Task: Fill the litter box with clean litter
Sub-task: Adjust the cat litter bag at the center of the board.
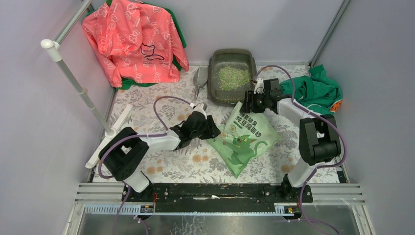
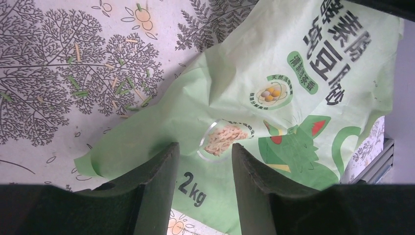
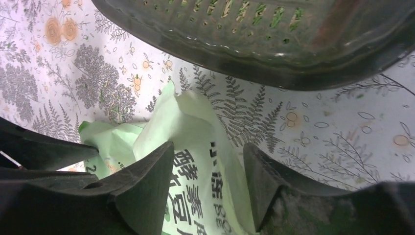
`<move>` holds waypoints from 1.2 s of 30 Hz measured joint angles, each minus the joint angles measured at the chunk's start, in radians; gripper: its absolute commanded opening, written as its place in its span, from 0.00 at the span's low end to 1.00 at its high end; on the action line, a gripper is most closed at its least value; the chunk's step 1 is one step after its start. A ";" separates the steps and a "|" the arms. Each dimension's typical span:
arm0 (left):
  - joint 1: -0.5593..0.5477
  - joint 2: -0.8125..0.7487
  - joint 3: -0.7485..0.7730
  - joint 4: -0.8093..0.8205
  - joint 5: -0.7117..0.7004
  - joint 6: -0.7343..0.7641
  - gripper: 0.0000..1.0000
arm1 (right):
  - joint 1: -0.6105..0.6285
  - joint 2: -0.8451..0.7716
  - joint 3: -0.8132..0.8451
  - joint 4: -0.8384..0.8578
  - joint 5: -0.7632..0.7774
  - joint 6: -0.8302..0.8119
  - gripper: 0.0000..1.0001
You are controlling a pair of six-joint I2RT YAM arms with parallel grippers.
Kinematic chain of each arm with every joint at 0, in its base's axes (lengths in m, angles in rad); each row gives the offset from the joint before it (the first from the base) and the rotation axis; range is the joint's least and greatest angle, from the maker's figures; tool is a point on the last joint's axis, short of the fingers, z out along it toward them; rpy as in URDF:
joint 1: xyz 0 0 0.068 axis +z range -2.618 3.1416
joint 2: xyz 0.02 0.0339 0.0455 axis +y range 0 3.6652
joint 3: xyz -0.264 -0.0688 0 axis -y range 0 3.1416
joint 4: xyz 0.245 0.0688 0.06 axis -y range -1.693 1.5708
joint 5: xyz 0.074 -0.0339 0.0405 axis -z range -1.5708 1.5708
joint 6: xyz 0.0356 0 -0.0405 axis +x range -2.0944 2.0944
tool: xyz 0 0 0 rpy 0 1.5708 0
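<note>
Litter box (image 1: 212, 63) beyond the right gripper (image 3: 208, 145) holds only a patch of clean litter (image 1: 233, 77). Left gripper (image 2: 203, 145) and right hang released over the bag (image 1: 244, 139).

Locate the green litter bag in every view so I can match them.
Top external: bag at centre, just below the litter box.
Left wrist: bag fills centre and right, beyond the jaws.
Right wrist: its top corner sits bottom centre, between the jaws.
Shared landmark: the fern-print cloth under it.
</note>
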 measured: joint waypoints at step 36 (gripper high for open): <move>0.021 0.206 0.115 0.144 0.088 0.042 0.48 | -0.105 -0.489 -0.462 0.158 0.127 0.365 0.00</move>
